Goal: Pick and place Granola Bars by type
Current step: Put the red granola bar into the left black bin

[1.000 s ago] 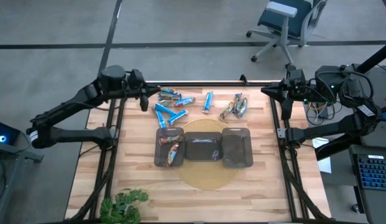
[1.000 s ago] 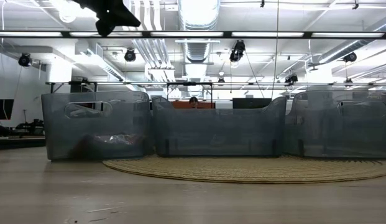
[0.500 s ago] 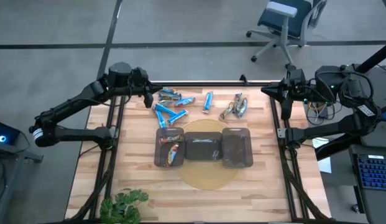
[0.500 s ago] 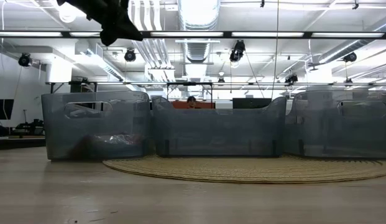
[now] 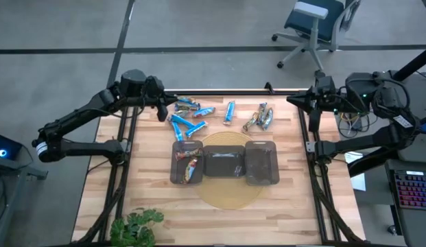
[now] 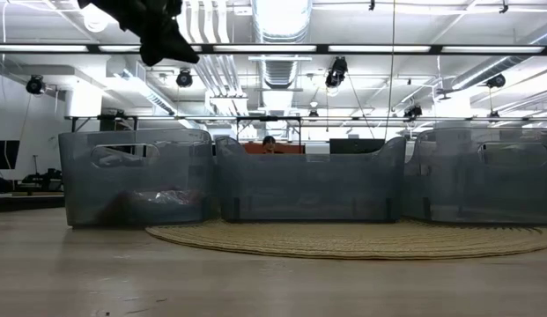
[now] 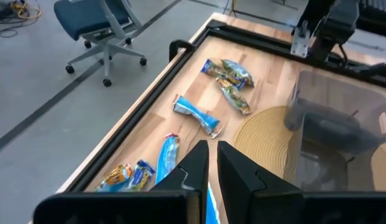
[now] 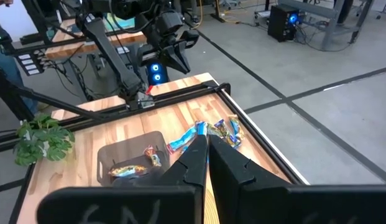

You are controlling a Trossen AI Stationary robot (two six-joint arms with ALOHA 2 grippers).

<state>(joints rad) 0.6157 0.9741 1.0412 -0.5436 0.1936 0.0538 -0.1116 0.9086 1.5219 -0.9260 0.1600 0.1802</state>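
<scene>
High view: the left gripper (image 5: 161,108) hangs at the table's far-left corner just beside the loose Granola Bars (image 5: 192,118), which lie along the far edge behind three trays (image 5: 225,163), with a few bars inside the left-hand tray, while the right gripper (image 5: 300,101) waits at the far-right corner. Left wrist view: its fingers (image 7: 196,163) stand a narrow slit apart and hold nothing, with blue bars on the wood beyond them. Right wrist view: the right fingers (image 8: 193,158) are pressed together, empty.
</scene>
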